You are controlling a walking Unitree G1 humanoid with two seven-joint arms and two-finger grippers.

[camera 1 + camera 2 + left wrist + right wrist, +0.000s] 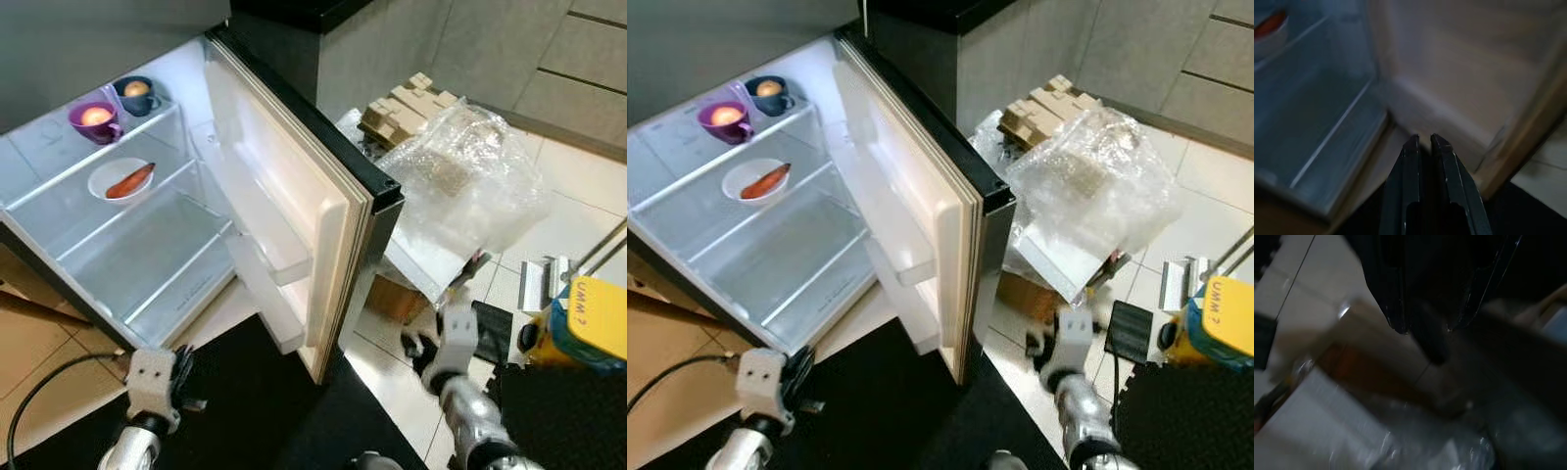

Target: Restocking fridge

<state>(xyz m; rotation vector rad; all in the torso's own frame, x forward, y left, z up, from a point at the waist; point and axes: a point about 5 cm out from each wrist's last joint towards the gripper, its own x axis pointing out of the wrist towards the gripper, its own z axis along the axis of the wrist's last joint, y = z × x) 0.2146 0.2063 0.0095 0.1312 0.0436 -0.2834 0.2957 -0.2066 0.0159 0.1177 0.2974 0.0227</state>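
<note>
- White open-doored fridge [294, 225]: purple cup [95, 119], blue cup [136, 94] and white plate [120, 180] shelved inside, lower shelves bare for stock.
- Left claw [1421, 140]: narrow, empty, below fridge.
- Right claw [1425, 328]: spread apart, empty, right of fridge.

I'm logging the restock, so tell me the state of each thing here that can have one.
Fridge door: wide open.
Purple cup: upright on the top shelf, holding something orange.
Blue cup: upright beside it, also filled.
White bowl: holds an orange-red item.
Left gripper: shut, empty.
Right gripper: open, empty.
</note>
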